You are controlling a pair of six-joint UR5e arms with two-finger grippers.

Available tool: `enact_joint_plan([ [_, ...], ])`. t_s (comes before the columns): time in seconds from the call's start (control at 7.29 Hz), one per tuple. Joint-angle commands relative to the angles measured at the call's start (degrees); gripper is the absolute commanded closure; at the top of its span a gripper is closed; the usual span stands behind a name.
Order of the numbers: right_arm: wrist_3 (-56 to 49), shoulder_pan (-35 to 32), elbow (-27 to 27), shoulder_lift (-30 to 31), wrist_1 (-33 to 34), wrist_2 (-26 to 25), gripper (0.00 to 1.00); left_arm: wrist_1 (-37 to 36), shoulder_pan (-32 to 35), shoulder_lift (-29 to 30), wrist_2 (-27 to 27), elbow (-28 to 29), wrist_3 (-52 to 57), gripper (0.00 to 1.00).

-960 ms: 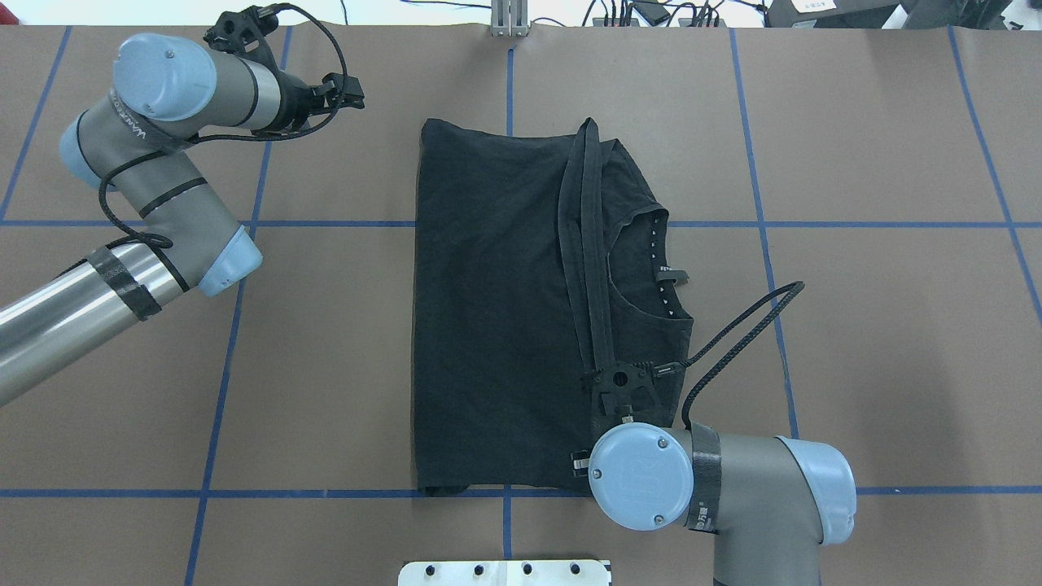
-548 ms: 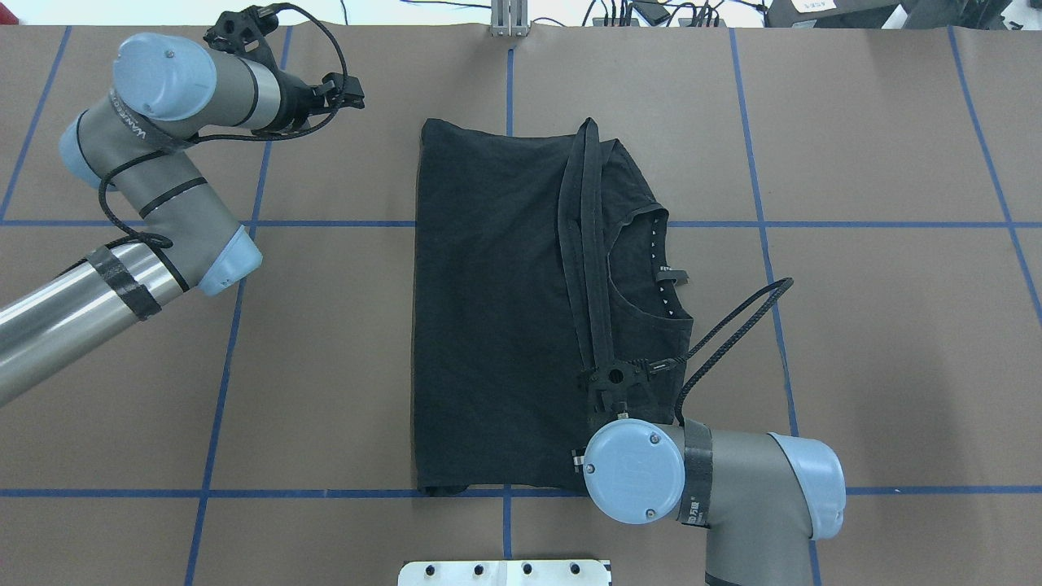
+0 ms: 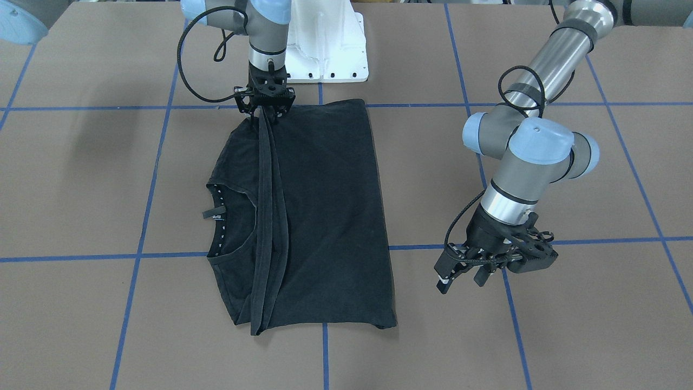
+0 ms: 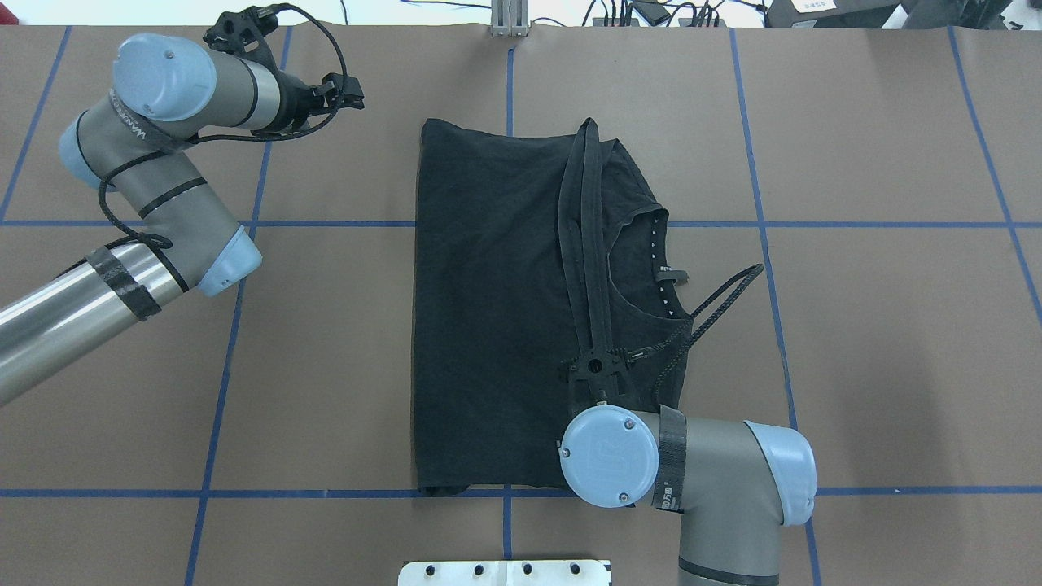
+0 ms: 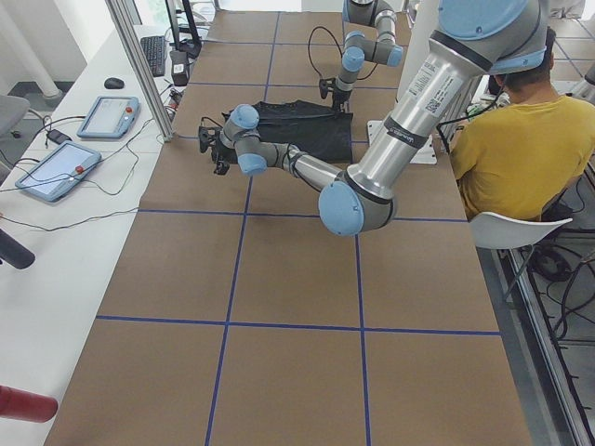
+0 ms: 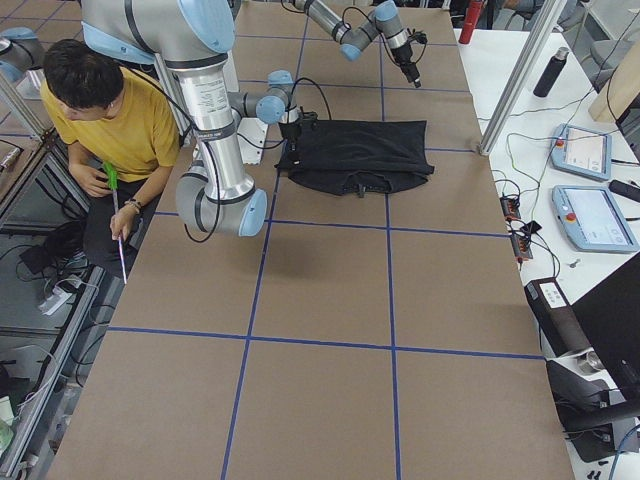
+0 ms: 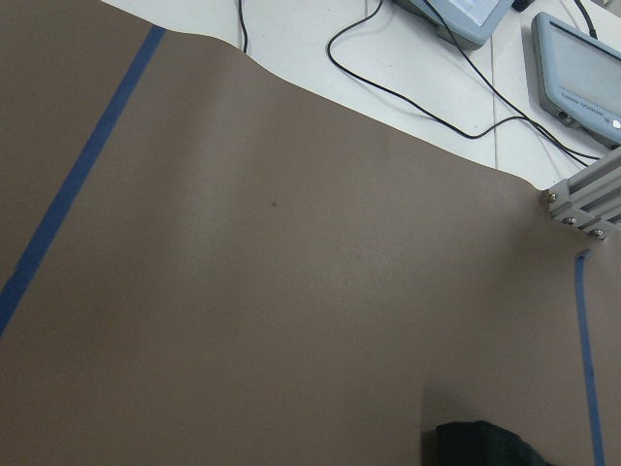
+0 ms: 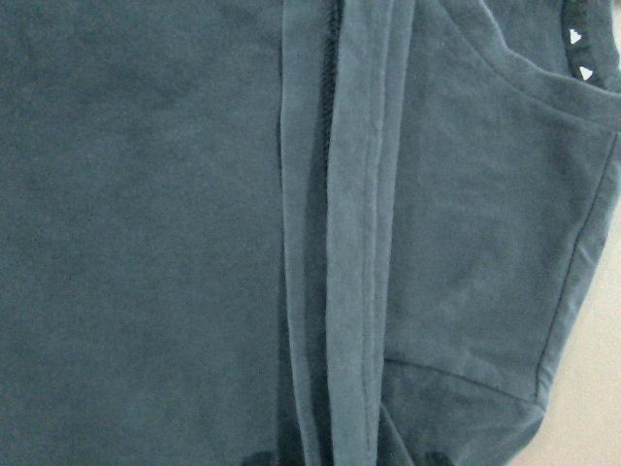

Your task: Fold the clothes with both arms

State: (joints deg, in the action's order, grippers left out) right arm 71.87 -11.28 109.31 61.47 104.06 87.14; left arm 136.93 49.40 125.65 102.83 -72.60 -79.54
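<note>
Right gripper [image 4: 601,373]: shifted toward the middle of the T-shirt [image 4: 488,325], closing on its folded band; fold looks under way. Left gripper [image 3: 460,280]: unmoved, off to the side, fingers apart, empty.

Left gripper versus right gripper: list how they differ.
The left gripper hangs over bare table, clear of the shirt. The right gripper is at the shirt's folded band. The left gripper is tilted, while the right gripper points straight down. The left gripper is open and empty. The right gripper is still closing. Both are black and two-fingered.
</note>
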Motion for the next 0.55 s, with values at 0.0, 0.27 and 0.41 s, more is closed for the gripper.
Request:
enact_joint_plan([
  [0.0, -0.15, -0.32, 0.02, -0.12, 0.00, 0.14, 1.00, 0.00, 0.00, 0.04, 0.00, 0.00, 0.00, 0.00],
  [0.27, -0.50, -1.98, 0.11, -0.12, 0.09, 0.92, 1.00, 0.00, 0.00, 0.03, 0.00, 0.00, 0.00, 0.00],
  [0.41, -1.37, -2.34, 0.11, -0.12, 0.00, 1.80, 1.00, 0.00, 0.00, 0.04, 0.00, 0.00, -0.09, 0.00],
])
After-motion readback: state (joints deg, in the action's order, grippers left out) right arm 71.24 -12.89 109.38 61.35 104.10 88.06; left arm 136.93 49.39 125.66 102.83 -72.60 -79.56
